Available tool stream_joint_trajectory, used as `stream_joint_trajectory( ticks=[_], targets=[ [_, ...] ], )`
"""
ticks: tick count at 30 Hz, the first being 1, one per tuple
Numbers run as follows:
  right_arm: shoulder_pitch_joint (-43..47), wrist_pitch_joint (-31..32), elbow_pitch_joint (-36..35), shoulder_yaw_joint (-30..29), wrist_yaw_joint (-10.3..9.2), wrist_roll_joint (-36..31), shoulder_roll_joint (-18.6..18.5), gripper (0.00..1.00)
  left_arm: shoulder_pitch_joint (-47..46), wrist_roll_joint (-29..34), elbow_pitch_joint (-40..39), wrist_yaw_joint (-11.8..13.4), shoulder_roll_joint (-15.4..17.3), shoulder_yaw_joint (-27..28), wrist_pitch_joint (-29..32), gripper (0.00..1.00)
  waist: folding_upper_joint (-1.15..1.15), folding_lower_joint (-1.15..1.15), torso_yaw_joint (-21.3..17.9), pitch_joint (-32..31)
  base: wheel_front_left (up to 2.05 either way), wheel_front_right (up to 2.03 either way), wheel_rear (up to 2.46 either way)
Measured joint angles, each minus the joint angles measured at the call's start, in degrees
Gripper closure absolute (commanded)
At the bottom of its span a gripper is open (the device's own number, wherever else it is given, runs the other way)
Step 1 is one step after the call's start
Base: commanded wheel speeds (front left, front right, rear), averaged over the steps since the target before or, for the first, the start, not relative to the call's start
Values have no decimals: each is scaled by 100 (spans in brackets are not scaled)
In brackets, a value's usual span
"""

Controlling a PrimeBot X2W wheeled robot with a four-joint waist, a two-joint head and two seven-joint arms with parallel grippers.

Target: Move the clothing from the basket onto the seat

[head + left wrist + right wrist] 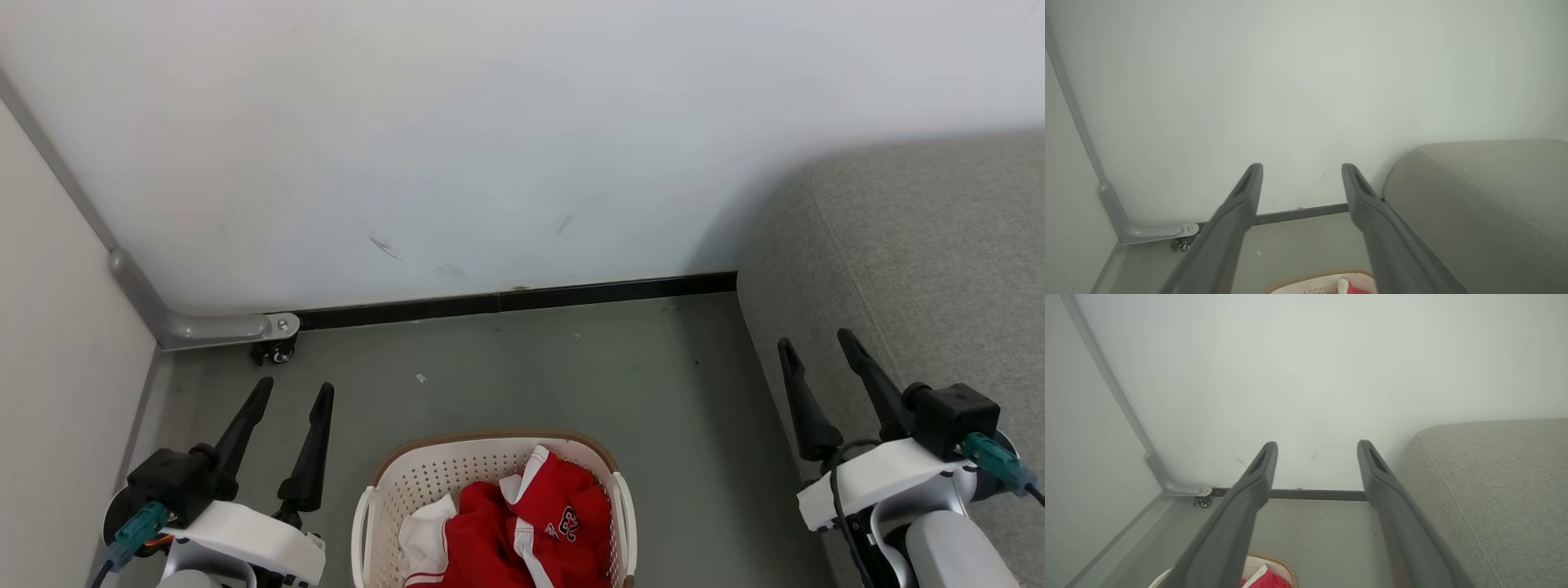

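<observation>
Two red-and-white garments, the clothing (522, 527), lie bunched in the basket (424, 474). It stands on the floor (571, 367) at 6 o'clock in the head view, its near end cut off by the picture's edge. At 8 o'clock the left gripper (295, 385) hangs with fingers spread wide and nothing between them. At 4 o'clock the right gripper (815, 338) is likewise wide and empty, just beside the rounded edge of the grey seat (922, 269). From the left fingertips the heap lies toward 4 o'clock and lower, from the right ones toward 8 o'clock. The left looks a little nearer the heap, the right nearer the seat. Both point to 12, toward the wall (490, 122), so a reach probably means drawing back and dipping down. The crumpled heap shows no clear long axis.
</observation>
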Motion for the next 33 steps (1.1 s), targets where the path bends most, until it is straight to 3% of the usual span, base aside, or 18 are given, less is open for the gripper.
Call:
stream_joint_trajectory(
  ticks=[18, 33],
  targets=[
    [1, -7, -23, 12, 0, -52, 25, 0, 0, 89, 80, 0, -12, 24, 1, 0, 0, -1, -9, 0, 0, 0, 0],
    [-5, -7, -104, -100, 0, -44, 54, 0, 1, -42, 538, 0, 3, -365, 1, 0, 0, -1, -10, 93, 0, 0, 0]
  ],
)
